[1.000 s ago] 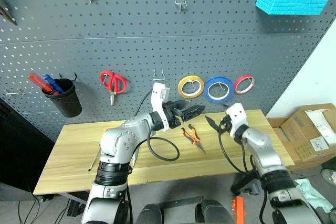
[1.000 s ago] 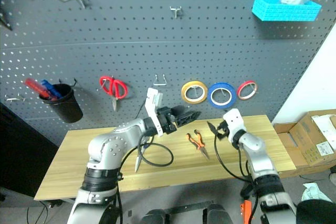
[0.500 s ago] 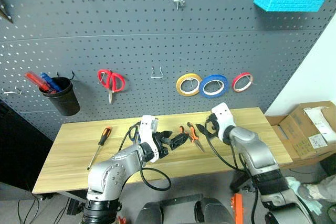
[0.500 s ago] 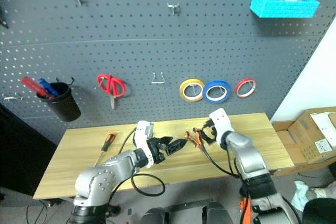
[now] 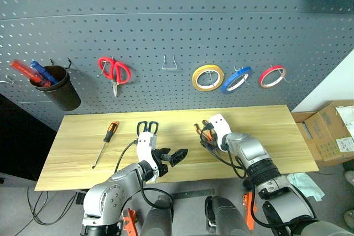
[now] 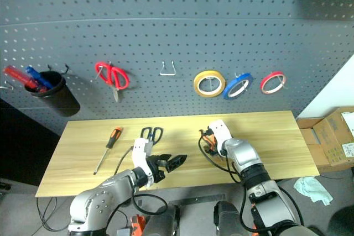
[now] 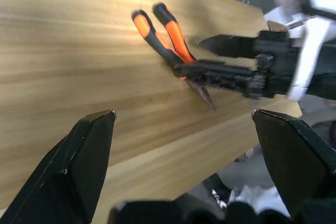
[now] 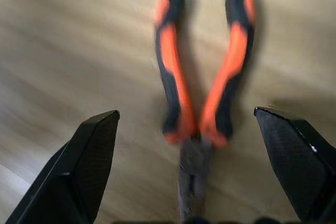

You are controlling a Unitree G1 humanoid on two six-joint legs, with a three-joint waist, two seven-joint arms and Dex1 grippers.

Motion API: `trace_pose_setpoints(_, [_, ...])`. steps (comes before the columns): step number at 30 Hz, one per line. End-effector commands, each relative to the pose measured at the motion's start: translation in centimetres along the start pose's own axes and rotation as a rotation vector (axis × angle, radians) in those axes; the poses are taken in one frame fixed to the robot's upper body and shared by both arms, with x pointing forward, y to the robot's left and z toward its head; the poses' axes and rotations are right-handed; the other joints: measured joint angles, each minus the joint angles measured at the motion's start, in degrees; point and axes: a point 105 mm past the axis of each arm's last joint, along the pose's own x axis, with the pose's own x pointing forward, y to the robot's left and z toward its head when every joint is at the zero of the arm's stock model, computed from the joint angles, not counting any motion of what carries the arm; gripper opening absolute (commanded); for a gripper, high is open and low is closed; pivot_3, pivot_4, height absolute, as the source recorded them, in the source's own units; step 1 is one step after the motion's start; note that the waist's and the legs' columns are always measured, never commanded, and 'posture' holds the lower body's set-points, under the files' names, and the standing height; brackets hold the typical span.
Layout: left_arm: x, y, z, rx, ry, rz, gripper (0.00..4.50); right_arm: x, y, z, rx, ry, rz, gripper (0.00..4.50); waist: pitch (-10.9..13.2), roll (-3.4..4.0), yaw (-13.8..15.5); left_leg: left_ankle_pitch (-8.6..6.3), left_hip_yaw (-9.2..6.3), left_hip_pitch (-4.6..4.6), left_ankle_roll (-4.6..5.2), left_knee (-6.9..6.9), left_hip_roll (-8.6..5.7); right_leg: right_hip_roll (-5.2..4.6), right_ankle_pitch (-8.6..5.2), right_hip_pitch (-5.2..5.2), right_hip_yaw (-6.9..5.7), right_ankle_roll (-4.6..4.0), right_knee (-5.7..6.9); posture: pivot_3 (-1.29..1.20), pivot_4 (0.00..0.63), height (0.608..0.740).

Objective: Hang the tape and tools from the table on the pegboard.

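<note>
Pale wooden worktop [image 5: 265, 136] below the pegboard [image 5: 166, 26]: pliers [image 8: 197, 103] are lined up between the right gripper [image 5: 206, 136]'s spread jaws, to be pinched next; left gripper [image 5: 172, 157] likewise spread, idle

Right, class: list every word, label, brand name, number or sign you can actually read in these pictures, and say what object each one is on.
No text can be read in any view.
Cardboard box: a white label is stuck on it, but its print is too small to read.
Pliers, screwdriver, tape rolls and pegboard: no markings visible.
</note>
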Motion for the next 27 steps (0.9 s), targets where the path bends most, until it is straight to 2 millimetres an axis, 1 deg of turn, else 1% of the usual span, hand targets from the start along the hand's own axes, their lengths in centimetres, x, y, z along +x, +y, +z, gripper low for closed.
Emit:
trace_pose_setpoints(1, [-0.3, -0.5, 0.9, 0.016, -0.038, -0.028, 4.50, 0.0, -0.6, 1.0, -0.025, -0.023, -0.029, 4.46, 0.40, 0.01, -0.03, 0.00, -0.01, 0.00, 0.00, 0.01, 0.01, 0.00, -0.01, 0.00, -0.01, -0.01, 0.01, 0.18, 0.283, 0.740])
trace_pose_setpoints(3, [-0.3, -0.4, 1.0, 0.014, -0.042, -0.024, 4.50, 0.2, -0.5, 1.0, -0.027, -0.020, -0.032, 4.46, 0.53, 0.00, -0.10, 0.00, -0.01, 0.00, 0.00, 0.01, 0.01, 0.02, -0.13, 0.00, -0.02, -0.21, 0.01, 0.18, 0.286, 0.740])
trace_pose_setpoints(7, [-0.3, -0.7, 0.9, 0.013, -0.042, -0.028, 4.50, 0.6, 0.1, 0.8, -0.028, -0.012, -0.030, 4.46, 0.80, -0.13, -0.16, -0.01, -0.02, 0.00, -0.01, -0.02, 0.02, 0.02, -0.16, 0.00, -0.04, -0.23, -0.02, 0.18, 0.290, 0.740])
trace_pose_setpoints(12, [-0.4, -1.0, 0.8, 0.011, -0.042, -0.036, 4.50, 1.2, 1.6, 1.3, -0.026, -0.008, 0.000, 4.46, 1.30, -0.23, -0.16, -0.01, -0.03, 0.00, -0.01, -0.01, 0.03, 0.02, -0.18, -0.01, -0.04, -0.25, -0.02, 0.19, 0.296, 0.740])
trace_pose_setpoints(15, [-0.4, -1.0, 0.8, 0.009, -0.046, -0.037, 4.50, 1.4, 2.2, 1.7, -0.058, -0.020, 0.007, 4.46, 1.50, -0.20, -0.15, -0.01, -0.07, -0.01, -0.02, -0.03, 0.04, 0.02, -0.20, -0.01, -0.08, -0.27, -0.03, 0.20, 0.294, 0.740])
trace_pose_setpoints(20, [-0.5, -1.0, 1.0, 0.007, -0.052, -0.038, 4.50, 1.6, 2.2, 1.5, -0.111, -0.024, 0.006, 4.46, 1.63, -0.18, -0.13, -0.02, -0.08, -0.07, -0.03, -0.06, 0.04, 0.02, -0.21, -0.07, -0.09, -0.27, -0.06, 0.20, 0.292, 0.740])
trace_pose_setpoints(21, [-0.5, -1.0, 1.0, 0.004, -0.053, -0.042, 4.50, 1.6, 2.2, 1.5, -0.116, -0.026, 0.007, 4.09, 1.64, -0.18, -0.13, -0.03, -0.07, -0.08, -0.04, -0.06, 0.04, 0.02, -0.21, -0.08, -0.08, -0.27, -0.07, 0.20, 0.292, 0.740])
trace_pose_setpoints(22, [-0.5, -1.1, 1.0, 0.003, -0.053, -0.044, 4.50, 1.6, 2.2, 1.5, -0.118, -0.028, 0.008, 3.95, 1.66, -0.19, -0.12, -0.03, -0.07, -0.09, -0.05, -0.06, 0.04, 0.02, -0.21, -0.10, -0.08, -0.27, -0.07, 0.20, 0.292, 0.740])
trace_pose_setpoints(23, [-0.5, -1.3, 0.9, -0.007, -0.049, -0.060, 4.50, 1.6, 2.2, 1.5, -0.119, -0.028, 0.010, 3.63, 1.67, -0.19, -0.12, -0.04, -0.07, -0.12, -0.05, -0.06, 0.04, 0.02, -0.21, -0.13, -0.08, -0.27, -0.07, 0.20, 0.292, 0.740])
trace_pose_setpoints(27, [-0.5, -2.0, 1.0, -0.015, -0.044, -0.102, 4.50, 1.6, 2.1, 1.5, -0.124, -0.031, 0.006, 2.22, 1.69, -0.19, -0.14, -0.04, -0.06, -0.23, -0.07, -0.12, 0.05, 0.02, -0.21, -0.29, -0.07, -0.26, -0.06, 0.20, 0.287, 0.740])
